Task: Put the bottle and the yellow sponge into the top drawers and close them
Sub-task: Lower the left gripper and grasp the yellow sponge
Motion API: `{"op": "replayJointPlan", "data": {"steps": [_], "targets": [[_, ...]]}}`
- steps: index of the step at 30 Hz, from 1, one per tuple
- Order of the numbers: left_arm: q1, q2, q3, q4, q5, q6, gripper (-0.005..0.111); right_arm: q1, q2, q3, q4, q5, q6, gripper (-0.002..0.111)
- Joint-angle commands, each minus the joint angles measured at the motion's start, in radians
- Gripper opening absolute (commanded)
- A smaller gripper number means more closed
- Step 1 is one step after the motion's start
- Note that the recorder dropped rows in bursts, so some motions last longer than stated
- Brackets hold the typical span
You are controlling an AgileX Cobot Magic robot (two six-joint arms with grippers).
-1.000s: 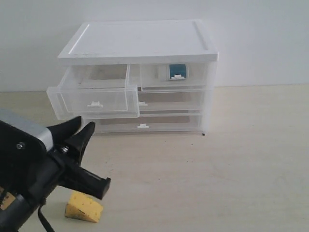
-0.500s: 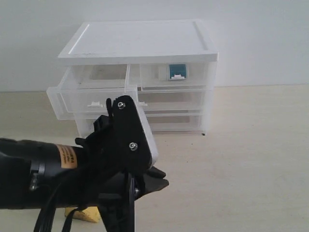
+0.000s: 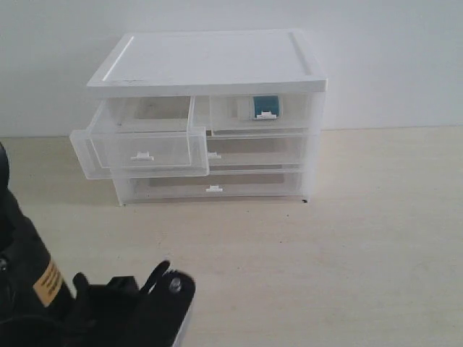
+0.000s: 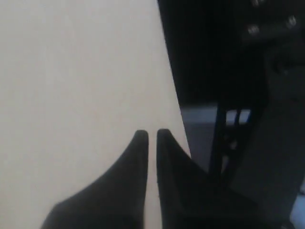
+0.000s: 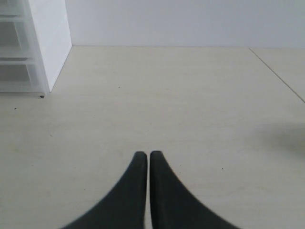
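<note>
Black left tool [image 4: 152, 135], closed on nothing, tips a sliver apart over pale table [image 4: 71, 71]; dark rig hardware [image 4: 238, 71] close alongside. Black right tool [image 5: 145, 155] likewise closed and empty, raised over the table, well apart from the white cabinet [image 5: 50, 38]. In the exterior view, bulky left arm [image 3: 29, 289] blocking the near left corner. Beyond it, top left drawer [image 3: 145, 148] pulled out; top right drawer [image 3: 289, 116] pushed in, bottle [image 3: 265, 105] inside behind the translucent front. Two full-width drawers [image 3: 253, 152] below, shut.
</note>
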Motion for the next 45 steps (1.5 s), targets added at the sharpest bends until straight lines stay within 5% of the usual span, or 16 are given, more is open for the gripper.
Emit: {"op": "replayJointPlan", "data": {"steps": [1, 5, 12, 17, 22, 31, 45], "targets": [[0.004, -0.003, -0.009, 0.225, 0.089, -0.008, 0.004, -0.002, -0.005, 0.005, 0.001, -0.011, 0.000, 0.000], [0.043, -0.003, -0.009, 0.333, 0.074, -0.003, 0.004, -0.002, -0.005, 0.005, 0.001, -0.011, 0.000, 0.000], [0.260, -0.003, -0.009, 0.262, -0.062, 0.220, 0.004, -0.002, -0.005, 0.005, 0.001, -0.011, 0.000, 0.000], [0.350, -0.003, -0.009, 0.178, -0.204, 0.368, 0.004, -0.002, -0.005, 0.005, 0.001, -0.009, 0.000, 0.000], [0.380, 0.031, -0.009, 0.176, -0.242, 0.474, 0.006, -0.002, -0.005, 0.005, 0.001, -0.009, 0.000, 0.000], [0.432, 0.156, -0.009, 0.211, -0.316, 0.482, 0.054, -0.002, -0.005, 0.005, 0.001, -0.011, 0.000, 0.000], [0.432, 0.278, -0.009, 0.161, -0.382, 0.504, 0.057, -0.002, -0.005, 0.005, 0.001, -0.011, 0.000, 0.000]]}}
